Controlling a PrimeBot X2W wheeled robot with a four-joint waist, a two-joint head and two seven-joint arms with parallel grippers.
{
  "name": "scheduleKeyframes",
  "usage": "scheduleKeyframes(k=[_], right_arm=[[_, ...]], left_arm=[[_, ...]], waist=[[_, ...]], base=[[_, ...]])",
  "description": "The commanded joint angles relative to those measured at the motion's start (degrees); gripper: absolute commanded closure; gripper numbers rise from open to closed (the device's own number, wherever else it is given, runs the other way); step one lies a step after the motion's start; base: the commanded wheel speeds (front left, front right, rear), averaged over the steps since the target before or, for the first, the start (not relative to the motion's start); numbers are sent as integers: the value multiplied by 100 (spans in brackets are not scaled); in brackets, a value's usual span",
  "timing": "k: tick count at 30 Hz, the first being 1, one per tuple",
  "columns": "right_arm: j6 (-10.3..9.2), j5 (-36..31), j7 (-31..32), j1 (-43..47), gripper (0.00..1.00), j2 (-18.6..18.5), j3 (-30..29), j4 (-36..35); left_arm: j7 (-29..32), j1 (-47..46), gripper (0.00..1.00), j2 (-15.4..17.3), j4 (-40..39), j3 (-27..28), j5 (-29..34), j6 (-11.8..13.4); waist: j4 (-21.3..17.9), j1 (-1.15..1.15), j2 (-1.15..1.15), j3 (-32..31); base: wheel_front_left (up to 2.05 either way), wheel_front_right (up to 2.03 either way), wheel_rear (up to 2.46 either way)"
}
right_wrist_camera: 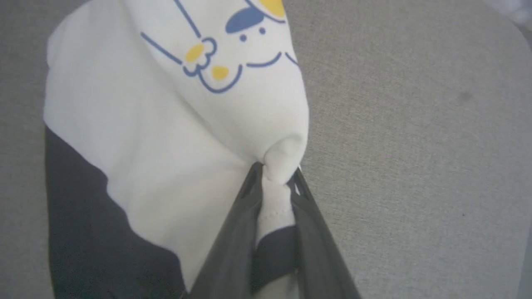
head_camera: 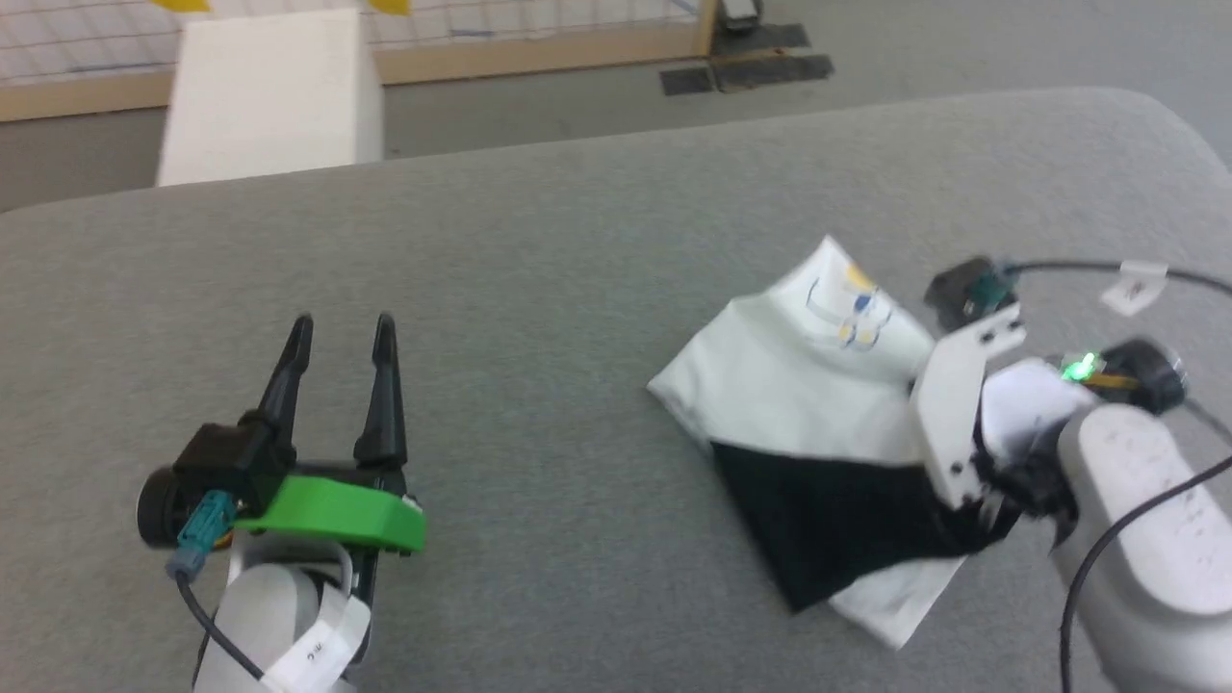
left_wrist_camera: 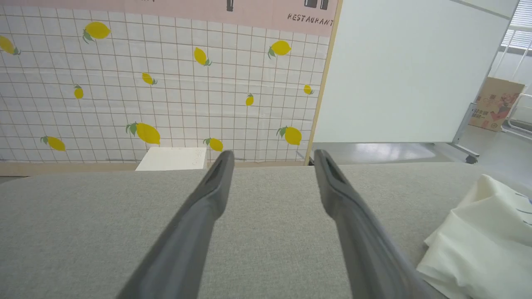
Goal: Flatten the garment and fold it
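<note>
1. The T-shirt [head_camera: 808, 385] was seen as a folded packet held over the right part of the grey padded surface [head_camera: 577, 221]. It was already flattened and folded: white cloth lay on top and a black part on the near side.
2. A cartoon print in blue and yellow was shown on the raised white fold at the far side of the packet.
3. The right gripper [right_wrist_camera: 276, 171] was clamped on a pinch of the white cloth. In the right wrist view a small knob of fabric was squeezed out between the two dark fingers, and a black edge was caught lower between them.
4. The left gripper [head_camera: 344, 322] was held with its fingers spread apart and nothing between them, over the bare grey surface, well apart from the T-shirt and to its left.
5. A white box [head_camera: 269, 96] was seen beyond the far edge of the surface, before a tiled wall with lemons [left_wrist_camera: 166, 83].
</note>
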Motion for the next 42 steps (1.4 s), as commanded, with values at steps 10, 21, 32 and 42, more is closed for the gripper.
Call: scheduleKeyframes(k=[10,21,32,42], right_arm=[[-10,-1189,-1209,-1573,100,-367,-773,1215],[-10,-2484,-2207,-2293,100,-611,-1878,2107],[-10,-3328,-2796,-2394,0,-438,-2866,2650],[-10,-3308,-3295,-2154,0,-416,-3046,2583]], left_arm=[[-18,-759,0,496,-410,-197,249,-20],[215,-973,0,792,-731,-285,308,-17],[218,-907,0,806,-716,-315,234,43],[22,-571,0,521,-295,-326,9,118]], waist=[[-1462,0,44,1616],[-1386,0,44,2119],[-1098,0,44,1980],[-855,0,44,1025]], base=[[0,0,0],[0,0,0],[0,0,0],[0,0,0]])
